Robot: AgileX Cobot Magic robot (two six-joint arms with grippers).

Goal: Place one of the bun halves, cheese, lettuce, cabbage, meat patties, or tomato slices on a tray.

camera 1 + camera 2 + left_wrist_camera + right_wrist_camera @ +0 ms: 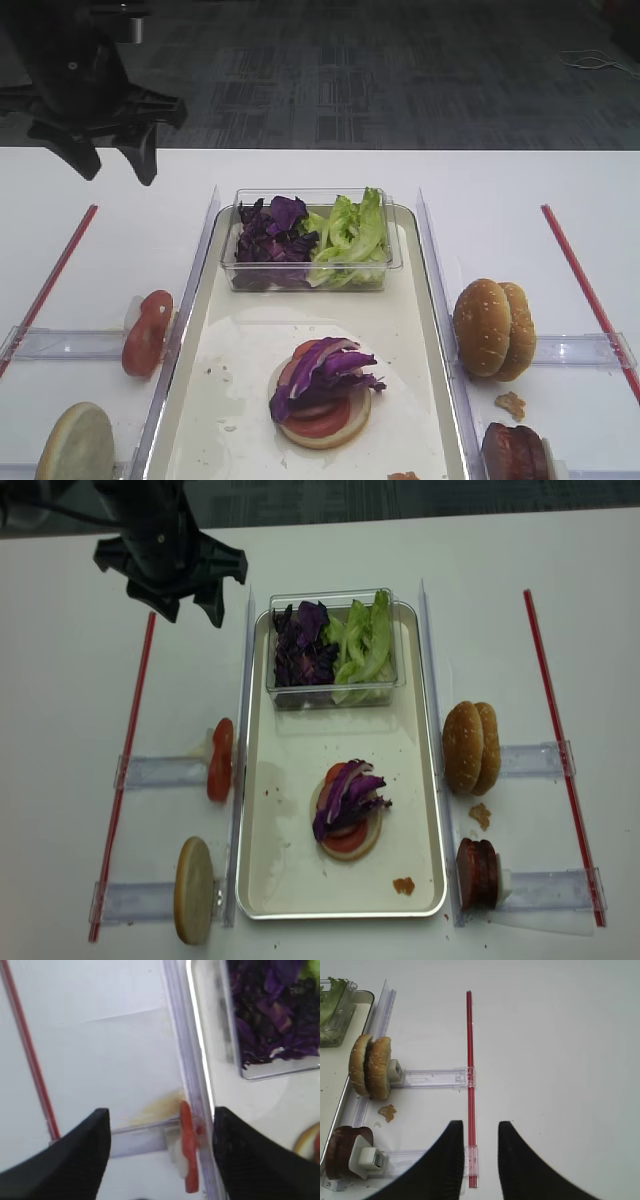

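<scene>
On the long cream-white metal tray [405,300] we already see a stack: a pale bun half with red tomato and a clump of shredded purple cabbage [325,372] lying on top. More cabbage and the frilly light green lettuce [350,235] sit in the small clear plastic box [232,262] at the tray's far end. On the white tabletop [500,190], the round tan sesame-seeded bun halves [493,328] stand on edge in a clear holder to the tray's right, with the pinkish-brown meat patties [513,452] nearer the front; the red tomato slices [147,332] stand on edge to the left.

The left gripper [156,1147] hangs with its jaws spread wide, empty, above the tomato holder. The right gripper [479,1140] is also empty, jaws parted over the red strip.

We judge the patties to be soft, somewhat slippery discs, best pinched across their flat faces. A bun half is light and crushable; we would take it gently by its faces.
</scene>
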